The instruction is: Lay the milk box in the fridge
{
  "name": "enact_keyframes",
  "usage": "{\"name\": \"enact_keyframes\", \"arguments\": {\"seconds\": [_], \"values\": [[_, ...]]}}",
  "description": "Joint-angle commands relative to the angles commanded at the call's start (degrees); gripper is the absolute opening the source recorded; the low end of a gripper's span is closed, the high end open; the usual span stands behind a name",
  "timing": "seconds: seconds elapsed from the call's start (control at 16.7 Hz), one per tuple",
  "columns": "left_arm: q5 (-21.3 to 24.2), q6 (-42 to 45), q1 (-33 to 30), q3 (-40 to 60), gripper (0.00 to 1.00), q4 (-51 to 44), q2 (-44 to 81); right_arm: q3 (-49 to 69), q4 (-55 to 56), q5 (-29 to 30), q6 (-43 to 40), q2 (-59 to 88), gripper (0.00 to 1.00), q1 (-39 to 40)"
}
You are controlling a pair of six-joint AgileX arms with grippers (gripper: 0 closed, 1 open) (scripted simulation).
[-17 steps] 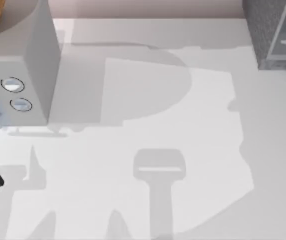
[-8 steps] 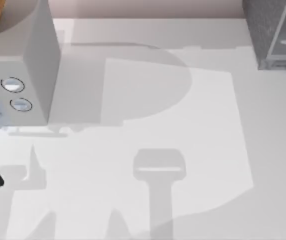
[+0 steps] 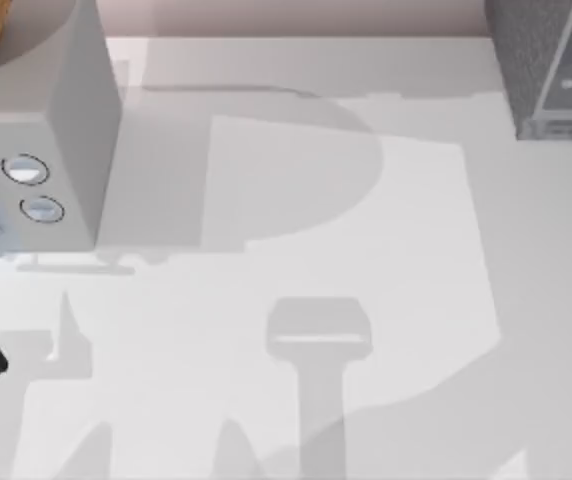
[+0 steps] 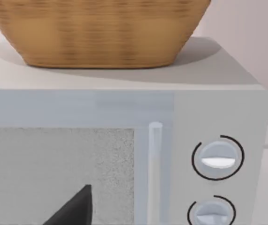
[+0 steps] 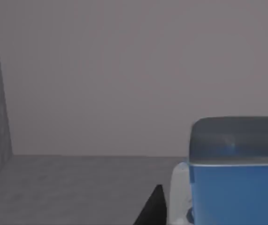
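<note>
The milk box (image 5: 237,168) sits close in front of the right arm's camera, on a dark grey floor with grey walls around it. The fridge (image 3: 551,65) stands at the table's (image 3: 386,250) far right corner. The left arm faces a grey box with two dials (image 4: 216,159) at the far left corner, with a basket (image 4: 96,30) on top. I cannot tell if either gripper is open.

The white table (image 3: 386,260) is carrying two appliances. The light grey box with two round dials (image 3: 41,150) is sitting at its far left corner. The fridge (image 3: 546,65), dark grey and speckled, is standing well apart from that box, across the table at the far right corner. Between that box and the fridge, grey shadows are lying on the tabletop.
</note>
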Motion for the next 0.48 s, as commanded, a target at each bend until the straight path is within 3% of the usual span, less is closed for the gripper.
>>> {"name": "enact_keyframes", "arguments": {"seconds": [0.48], "values": [[0.0,0.0,0.0,0.0,1.00,0.0,0.0,17.0,-11.8,1.7,0.0,8.7,0.00,1.6]]}}
